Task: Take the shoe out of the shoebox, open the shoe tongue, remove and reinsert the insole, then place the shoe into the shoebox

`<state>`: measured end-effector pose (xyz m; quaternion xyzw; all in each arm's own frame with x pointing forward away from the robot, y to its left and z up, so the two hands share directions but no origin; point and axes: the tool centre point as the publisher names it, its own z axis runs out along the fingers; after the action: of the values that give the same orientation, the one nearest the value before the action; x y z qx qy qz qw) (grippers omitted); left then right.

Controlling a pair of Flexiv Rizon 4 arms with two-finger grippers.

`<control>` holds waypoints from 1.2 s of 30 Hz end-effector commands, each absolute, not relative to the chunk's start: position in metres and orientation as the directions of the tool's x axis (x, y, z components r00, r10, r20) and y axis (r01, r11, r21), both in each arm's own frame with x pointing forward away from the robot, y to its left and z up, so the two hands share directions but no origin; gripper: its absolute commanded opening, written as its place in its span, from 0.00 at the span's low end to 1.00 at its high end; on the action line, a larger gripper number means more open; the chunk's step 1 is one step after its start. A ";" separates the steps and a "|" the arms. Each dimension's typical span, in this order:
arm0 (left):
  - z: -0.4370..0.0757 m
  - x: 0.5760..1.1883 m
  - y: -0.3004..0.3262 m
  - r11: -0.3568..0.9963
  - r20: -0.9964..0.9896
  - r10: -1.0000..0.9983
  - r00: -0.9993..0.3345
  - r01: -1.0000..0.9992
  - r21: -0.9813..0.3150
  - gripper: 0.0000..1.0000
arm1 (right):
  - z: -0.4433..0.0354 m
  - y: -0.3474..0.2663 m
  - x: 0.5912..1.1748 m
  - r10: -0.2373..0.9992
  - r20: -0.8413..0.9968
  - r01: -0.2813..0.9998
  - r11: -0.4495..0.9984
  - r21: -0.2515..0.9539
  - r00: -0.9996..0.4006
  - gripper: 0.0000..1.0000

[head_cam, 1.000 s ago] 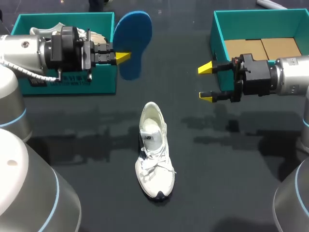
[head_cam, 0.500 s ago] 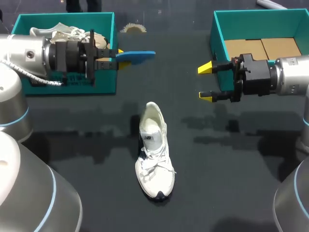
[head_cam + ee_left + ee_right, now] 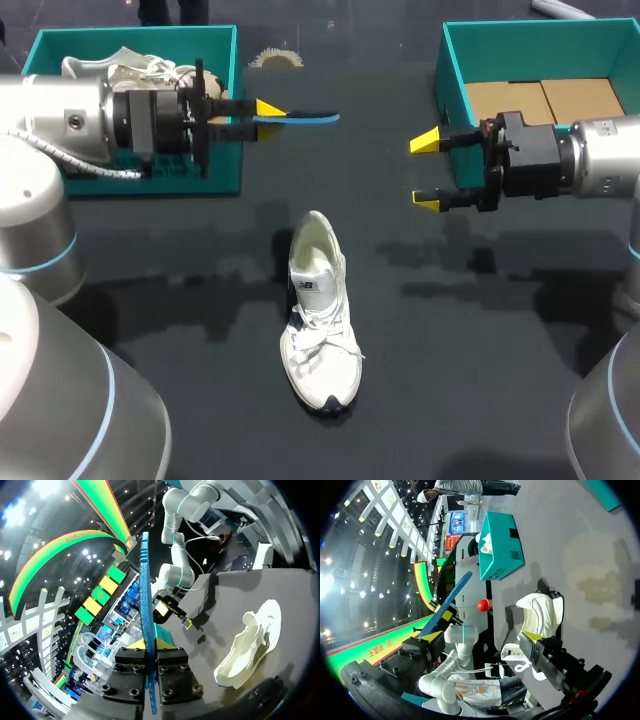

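A white shoe [image 3: 320, 310] lies on the dark table, toe toward the near edge, its opening empty. My left gripper [image 3: 262, 112] hovers in front of the left teal shoebox [image 3: 215, 170], shut on a blue insole [image 3: 305, 118] that is seen edge-on and points right. In the left wrist view the insole [image 3: 145, 605] stands as a thin blade between the closed fingers of my left gripper [image 3: 148, 644], with the shoe [image 3: 250, 645] off to one side below. My right gripper [image 3: 428, 170] hangs open and empty beside the right teal shoebox [image 3: 450, 80]. In the right wrist view my right gripper [image 3: 482, 637] faces the shoe [image 3: 540, 615] and the insole [image 3: 452, 597].
The left shoebox holds a second white shoe [image 3: 130, 68]. Brown cardboard [image 3: 545, 100] lines the bottom of the right shoebox. A small pale fan-shaped object [image 3: 275, 59] lies at the far edge between the boxes.
My left gripper has rolled, turning the insole from flat-on toward the head camera to edge-on, and has shifted slightly right. The right arm and the shoe have not moved.
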<state>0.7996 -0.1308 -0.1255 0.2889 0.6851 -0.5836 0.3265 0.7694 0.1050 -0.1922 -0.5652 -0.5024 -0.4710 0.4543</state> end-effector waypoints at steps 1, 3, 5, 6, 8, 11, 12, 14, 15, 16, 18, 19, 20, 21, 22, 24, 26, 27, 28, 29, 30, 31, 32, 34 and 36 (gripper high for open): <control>-0.125 0.798 -0.130 0.153 -0.785 0.016 -0.619 0.777 -0.610 0.00 | -0.192 0.106 0.769 0.144 0.988 0.996 -0.083 -0.041 0.053 1.00; -0.129 0.798 -0.132 0.135 -0.836 0.017 -0.548 0.830 -0.541 0.00 | -0.192 0.106 0.769 0.144 0.988 0.996 -0.083 -0.041 0.053 1.00; -0.134 0.797 -0.132 0.115 -0.890 0.006 -0.456 0.885 -0.452 0.00 | -0.192 0.106 0.769 0.144 0.988 0.996 -0.083 -0.041 0.053 1.00; -0.137 0.795 -0.131 0.088 -0.911 -0.001 -0.413 0.907 -0.412 0.00 | -0.192 0.106 0.769 0.144 0.988 0.996 -0.083 -0.041 0.053 1.00; -0.142 0.798 -0.132 0.077 -0.924 0.004 -0.382 0.922 -0.380 0.00 | -0.192 0.106 0.769 0.144 0.988 0.996 -0.083 -0.041 0.053 1.00; -0.148 0.801 -0.132 0.042 -0.952 0.010 -0.305 0.952 -0.304 0.00 | -0.192 0.106 0.769 0.144 0.988 0.996 -0.083 -0.041 0.053 1.00; -0.149 0.801 -0.132 0.029 -0.960 0.008 -0.280 0.960 -0.280 0.00 | -0.192 0.106 0.769 0.144 0.988 0.996 -0.083 -0.041 0.053 1.00; -0.154 0.804 -0.134 0.035 -0.971 0.039 -0.236 0.971 -0.235 0.00 | -0.192 0.106 0.769 0.144 0.988 0.996 -0.083 -0.041 0.053 1.00; -0.155 0.805 -0.136 0.033 -0.976 0.044 -0.215 0.976 -0.214 0.00 | -0.192 0.106 0.769 0.144 0.988 0.996 -0.083 -0.041 0.053 1.00; -0.157 0.806 -0.137 0.040 -0.979 0.059 -0.195 0.980 -0.193 0.00 | -0.192 0.106 0.769 0.144 0.988 0.996 -0.083 -0.041 0.053 1.00; -0.159 0.807 -0.140 0.037 -0.984 0.072 -0.163 0.986 -0.161 0.00 | -0.190 0.106 0.769 0.146 0.988 0.996 -0.080 -0.037 0.048 1.00; -0.160 0.808 -0.142 0.038 -0.986 0.087 -0.143 0.989 -0.140 0.00 | -0.190 0.107 0.769 0.151 0.988 0.996 -0.078 -0.034 0.046 1.00; -0.162 0.809 -0.144 0.044 -0.988 0.103 -0.118 0.993 -0.114 0.00 | -0.189 0.108 0.769 0.155 0.987 0.997 -0.075 -0.034 0.045 1.00; -0.163 0.809 -0.145 0.042 -0.988 0.106 -0.109 0.994 -0.105 0.00 | -0.188 0.109 0.768 0.163 0.986 0.997 -0.074 -0.034 0.046 1.00; -0.163 0.809 -0.146 0.031 -0.989 0.101 -0.104 0.994 -0.102 0.00 | -0.188 0.111 0.768 0.167 0.985 0.997 -0.073 -0.035 0.047 1.00; -0.164 0.810 -0.148 0.049 -0.989 0.129 -0.074 0.997 -0.068 0.00 | -0.187 0.115 0.767 0.177 0.983 0.997 -0.068 -0.031 0.043 1.00; -0.167 0.811 -0.150 0.050 -0.988 0.140 -0.058 0.997 -0.051 0.00 | -0.186 0.119 0.766 0.191 0.981 0.998 -0.063 -0.026 0.038 1.00; -0.167 0.811 -0.151 0.055 -0.988 0.146 -0.049 0.998 -0.042 0.00 | -0.186 0.121 0.765 0.191 0.981 0.998 -0.056 -0.023 0.033 1.00; -0.168 0.812 -0.152 0.057 -0.988 0.155 -0.027 0.998 -0.018 0.00 | -0.185 0.124 0.763 0.188 0.982 0.999 -0.050 -0.020 0.029 1.00; -0.169 0.812 -0.152 0.061 -0.987 0.159 -0.015 0.998 -0.005 0.00 | -0.185 0.127 0.763 0.185 0.982 0.999 -0.044 -0.019 0.026 1.00; -0.169 0.813 -0.153 0.068 -0.986 0.167 -0.004 0.998 0.007 0.00 | -0.185 0.129 0.763 0.181 0.983 0.999 -0.041 -0.019 0.026 1.00; -0.169 0.813 -0.153 0.071 -0.985 0.172 0.006 0.997 0.019 0.00 | -0.185 0.130 0.762 0.177 0.984 0.999 -0.039 -0.019 0.026 1.00; -0.170 0.814 -0.154 0.072 -0.984 0.175 0.021 0.997 0.034 0.00 | -0.185 0.133 0.762 0.172 0.985 0.999 -0.035 -0.020 0.026 1.00; -0.171 0.815 -0.155 0.067 -0.984 0.176 0.034 0.997 0.047 0.00 | -0.184 0.137 0.761 0.163 0.986 0.999 -0.028 -0.017 0.022 1.00; -0.172 0.818 -0.158 0.070 -0.981 0.190 0.040 0.996 0.055 0.00 | -0.183 0.140 0.760 0.159 0.987 1.000 -0.023 -0.015 0.019 1.00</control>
<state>0.8161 -0.1533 -0.1706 0.5363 0.5503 -0.4208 0.4823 0.7573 0.1333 -0.1801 -0.5485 -0.5285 -0.4595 0.4569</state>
